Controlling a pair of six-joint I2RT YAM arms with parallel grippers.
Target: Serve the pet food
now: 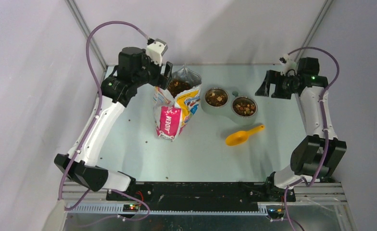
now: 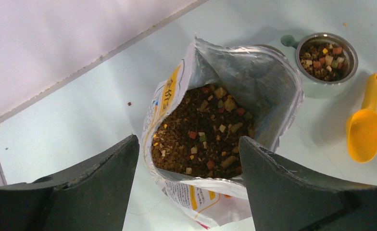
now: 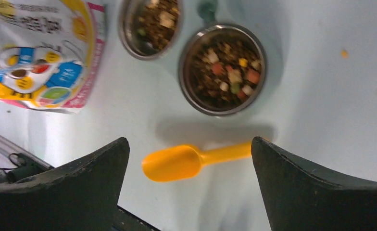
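Note:
The pet food [image 2: 201, 132], dark-brown kibble with tan and coloured bits, fills the open cartoon-cat bag [image 1: 177, 103] standing upright left of centre. More pet food lies in both steel bowls [image 1: 216, 97] [image 1: 244, 106] of a pale green double feeder. The yellow scoop [image 1: 243, 136] lies empty on the table in front of the bowls. My left gripper [image 1: 165, 72] is open and empty, raised just behind and above the bag's mouth [image 2: 189, 144]. My right gripper [image 1: 268, 83] is open and empty, held high to the right of the bowls; the scoop [image 3: 186, 161] lies below it.
A few stray kibble bits [image 1: 147, 141] lie on the pale table near the bag. Grey walls enclose the back and sides. A black rail [image 1: 201, 190] runs along the near edge.

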